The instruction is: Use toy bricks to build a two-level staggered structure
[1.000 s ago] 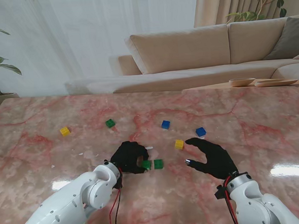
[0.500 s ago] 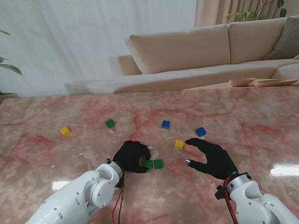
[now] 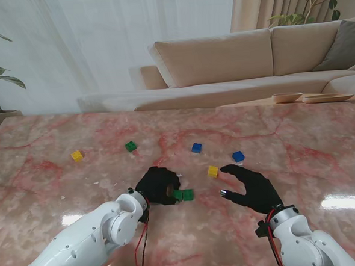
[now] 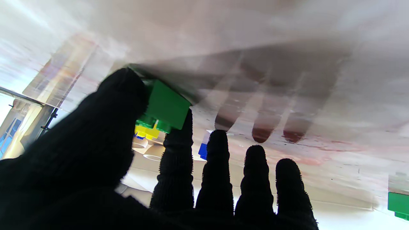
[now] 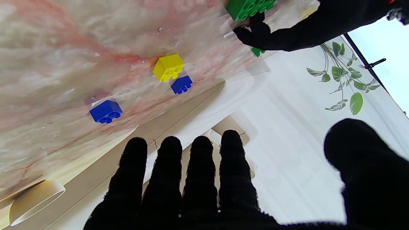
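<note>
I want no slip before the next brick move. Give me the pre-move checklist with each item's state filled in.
1. Left hand holds a green brick between thumb and index finger: ok.
2. That brick sits flush against the second green brick: cannot tell; the stand view shows them close together, but the fingers hide the seam.
3. Right hand is open, holds nothing and is apart from the green bricks: ok.
4. Yellow brick, the nearest spare brick, lies free on the table between the two hands: ok.
5. Two blue bricks lie apart from each other, untouched, farther from me: ok.
6. Second level started: not ok.
</note>
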Tool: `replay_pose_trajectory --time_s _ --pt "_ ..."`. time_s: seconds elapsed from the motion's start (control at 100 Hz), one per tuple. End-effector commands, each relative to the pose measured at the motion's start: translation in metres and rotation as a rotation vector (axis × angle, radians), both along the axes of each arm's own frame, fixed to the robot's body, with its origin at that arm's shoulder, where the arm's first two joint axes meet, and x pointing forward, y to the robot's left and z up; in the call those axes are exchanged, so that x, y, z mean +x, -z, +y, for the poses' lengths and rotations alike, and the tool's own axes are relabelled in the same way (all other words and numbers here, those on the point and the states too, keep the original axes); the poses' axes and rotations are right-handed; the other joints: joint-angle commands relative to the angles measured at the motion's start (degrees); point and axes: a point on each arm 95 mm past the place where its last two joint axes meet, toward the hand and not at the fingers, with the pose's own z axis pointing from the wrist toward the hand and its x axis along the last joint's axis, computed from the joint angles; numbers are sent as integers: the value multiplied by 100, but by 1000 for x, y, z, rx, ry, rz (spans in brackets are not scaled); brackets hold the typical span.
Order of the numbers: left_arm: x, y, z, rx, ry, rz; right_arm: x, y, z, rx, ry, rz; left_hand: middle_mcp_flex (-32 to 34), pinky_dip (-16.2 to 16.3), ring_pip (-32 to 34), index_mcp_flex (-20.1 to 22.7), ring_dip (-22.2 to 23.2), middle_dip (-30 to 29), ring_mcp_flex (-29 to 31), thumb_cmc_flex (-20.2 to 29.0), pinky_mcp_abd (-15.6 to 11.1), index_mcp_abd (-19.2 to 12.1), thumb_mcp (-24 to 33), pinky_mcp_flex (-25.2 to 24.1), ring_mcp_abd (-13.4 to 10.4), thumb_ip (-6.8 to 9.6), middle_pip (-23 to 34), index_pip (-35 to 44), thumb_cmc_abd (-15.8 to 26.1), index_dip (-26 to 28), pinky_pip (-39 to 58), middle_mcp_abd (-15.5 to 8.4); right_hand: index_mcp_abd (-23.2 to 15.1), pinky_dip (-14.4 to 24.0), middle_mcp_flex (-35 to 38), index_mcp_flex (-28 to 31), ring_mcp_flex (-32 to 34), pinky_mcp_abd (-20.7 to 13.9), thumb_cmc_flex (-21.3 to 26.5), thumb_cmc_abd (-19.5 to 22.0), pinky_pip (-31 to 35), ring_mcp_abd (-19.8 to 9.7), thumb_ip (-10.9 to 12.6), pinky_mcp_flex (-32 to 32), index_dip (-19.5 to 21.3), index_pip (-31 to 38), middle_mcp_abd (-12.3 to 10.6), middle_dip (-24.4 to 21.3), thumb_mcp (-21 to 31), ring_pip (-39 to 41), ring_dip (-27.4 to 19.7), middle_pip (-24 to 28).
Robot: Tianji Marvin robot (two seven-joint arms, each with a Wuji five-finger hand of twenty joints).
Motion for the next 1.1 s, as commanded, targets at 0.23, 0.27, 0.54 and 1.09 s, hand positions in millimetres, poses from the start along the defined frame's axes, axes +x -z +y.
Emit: replay_pose_trajectory --time_s 0.23,0.27,0.54,1.09 --pt "-4 9 2 23 9 30 -4 6 -1 -1 -2 31 38 -12 -74 96 62 71 17 -309 48 -220 80 -94 48 64 115 202 144 327 -98 35 -58 -100 15 58 82 -43 118 19 86 -150 -280 -31 16 51 -64 61 99 -9 104 23" --pt "-5 9 2 25 10 30 -4 6 -1 -1 -3 31 38 -3 -73 71 64 72 18 -332 44 -174 119 -91 56 77 119 177 140 340 -105 43 -62 -99 16 57 85 -41 119 12 87 -152 -281 -28 16 51 -59 62 98 -8 104 23" --pt "-5 11 1 36 21 26 -4 7 -2 -2 -2 31 -28 62 -72 -189 70 76 -14 -596 40 20 570 -90 64 372 129 29 115 503 -159 43 -59 -99 19 57 89 -43 123 15 89 -150 -283 -25 15 52 -59 61 99 -7 103 25" --pt "-7 13 2 37 24 37 -4 8 -1 2 -7 37 -166 74 -58 -664 77 89 -75 -721 32 118 521 -107 80 350 151 -21 -68 661 -262 66 -51 -94 14 55 88 -36 125 15 98 -149 -284 -17 11 52 -61 57 98 -8 101 23"
